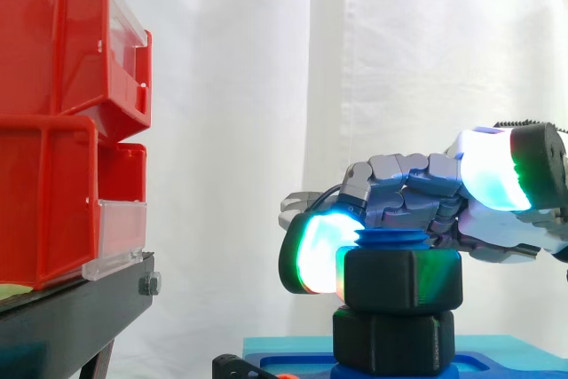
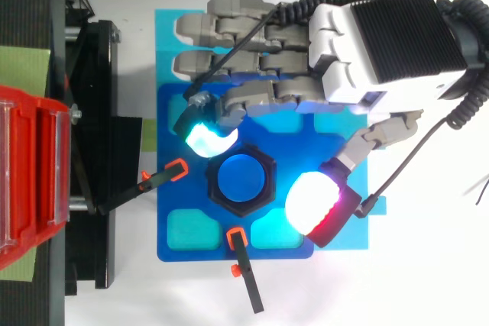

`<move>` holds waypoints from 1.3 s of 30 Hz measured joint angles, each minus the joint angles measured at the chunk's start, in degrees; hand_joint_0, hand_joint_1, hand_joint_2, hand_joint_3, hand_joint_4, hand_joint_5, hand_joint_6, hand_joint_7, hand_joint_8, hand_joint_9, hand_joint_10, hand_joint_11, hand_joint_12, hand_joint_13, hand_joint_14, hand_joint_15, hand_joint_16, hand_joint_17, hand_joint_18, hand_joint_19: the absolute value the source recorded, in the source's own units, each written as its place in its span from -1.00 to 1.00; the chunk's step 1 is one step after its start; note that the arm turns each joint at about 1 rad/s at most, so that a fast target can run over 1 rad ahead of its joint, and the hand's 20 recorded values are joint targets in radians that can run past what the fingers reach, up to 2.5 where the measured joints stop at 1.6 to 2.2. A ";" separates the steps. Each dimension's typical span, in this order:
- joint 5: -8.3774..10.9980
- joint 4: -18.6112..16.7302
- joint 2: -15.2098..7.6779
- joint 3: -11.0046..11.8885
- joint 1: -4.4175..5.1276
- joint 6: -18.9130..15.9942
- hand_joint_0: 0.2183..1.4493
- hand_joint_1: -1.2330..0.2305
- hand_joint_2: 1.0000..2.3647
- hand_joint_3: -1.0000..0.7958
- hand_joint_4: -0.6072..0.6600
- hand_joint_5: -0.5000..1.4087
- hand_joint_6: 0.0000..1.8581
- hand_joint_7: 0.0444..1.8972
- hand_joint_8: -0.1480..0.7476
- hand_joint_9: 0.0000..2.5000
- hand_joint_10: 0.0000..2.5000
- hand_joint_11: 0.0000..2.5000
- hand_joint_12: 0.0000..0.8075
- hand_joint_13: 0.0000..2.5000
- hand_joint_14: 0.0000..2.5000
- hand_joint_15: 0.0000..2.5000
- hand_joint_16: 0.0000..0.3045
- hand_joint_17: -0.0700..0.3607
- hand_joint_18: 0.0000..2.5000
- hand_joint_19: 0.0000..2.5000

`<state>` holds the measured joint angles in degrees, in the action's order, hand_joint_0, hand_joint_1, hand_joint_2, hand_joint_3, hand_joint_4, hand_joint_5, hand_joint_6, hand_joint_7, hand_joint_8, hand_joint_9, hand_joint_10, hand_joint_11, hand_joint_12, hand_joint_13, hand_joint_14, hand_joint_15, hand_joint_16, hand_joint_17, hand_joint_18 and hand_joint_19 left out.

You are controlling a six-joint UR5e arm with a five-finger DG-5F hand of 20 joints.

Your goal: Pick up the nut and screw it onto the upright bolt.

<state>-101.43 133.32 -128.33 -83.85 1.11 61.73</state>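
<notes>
Top view: robot hand (image 2: 294, 89) seemingly around nut (image 2: 214, 188).

Your arm in from the right edge, hand (image 2: 367, 43) palm down at upper right of the top view, one finger curled, its cyan pad (image 2: 205, 139) against the nut (image 1: 390, 281), other fingers straight leftward, thumb's white-magenta pad (image 2: 309, 204) apart at lower right

My hand (image 1: 417, 188) comes in from the right, fingers curled over the black nut (image 1: 404, 277) on the blue bolt (image 1: 395, 239), one glowing pad against its left face. Red bins (image 1: 53, 113) stand at left.
</notes>
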 measured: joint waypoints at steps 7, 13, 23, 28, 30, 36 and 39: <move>0.00 0.68 0.00 0.00 -0.54 0.13 -0.55 0.40 -1.00 -0.44 0.19 -0.46 -0.46 0.35 -0.08 -0.52 -1.00 -1.00 -0.25 -0.92 -1.00 -1.00 -0.74 -0.26 -1.00 -1.00; -0.09 0.95 0.00 0.00 -0.92 0.22 -0.55 0.51 -1.00 -0.44 0.07 -0.43 -0.46 0.31 -0.21 -0.46 -1.00 -1.00 -0.28 -0.87 -1.00 -1.00 -0.75 -0.28 -1.00 -1.00; -0.24 0.90 0.01 0.00 -1.70 -0.07 -0.57 0.57 -1.00 -0.44 0.08 -0.38 -0.46 0.39 -0.41 -0.14 -1.00 -1.00 -0.47 -0.60 -1.00 -1.00 -0.81 -0.37 -0.74 -1.00; -0.30 0.94 0.06 0.00 -2.32 -0.11 -0.57 0.57 -1.00 -0.44 0.08 -0.37 -0.46 0.40 -0.44 -0.07 -1.00 -1.00 -0.51 -0.54 -1.00 -1.00 -0.82 -0.38 -0.67 -0.99; -0.35 0.86 0.06 0.02 -2.54 -0.11 -0.57 0.55 -1.00 -0.44 0.08 -0.37 -0.46 0.41 -0.44 -0.05 -1.00 -1.00 -0.51 -0.52 -1.00 -1.00 -0.82 -0.38 -0.65 -0.98; -0.71 0.90 0.05 0.94 -3.58 -0.27 -0.57 0.55 -1.00 -0.44 0.21 -0.46 -0.46 0.18 -0.19 -0.26 -1.00 -1.00 -0.37 -0.65 -1.00 -1.00 -0.78 -0.32 -0.77 -0.98; -0.95 1.52 0.08 2.35 -4.33 -0.60 -0.55 0.46 -1.00 -0.44 0.27 -0.50 -0.46 -0.05 -0.16 -0.30 -1.00 -1.00 -0.31 -0.66 -1.00 -1.00 -0.77 -0.31 -0.78 -0.96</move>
<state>-102.38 134.84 -128.25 -81.49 -3.22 61.12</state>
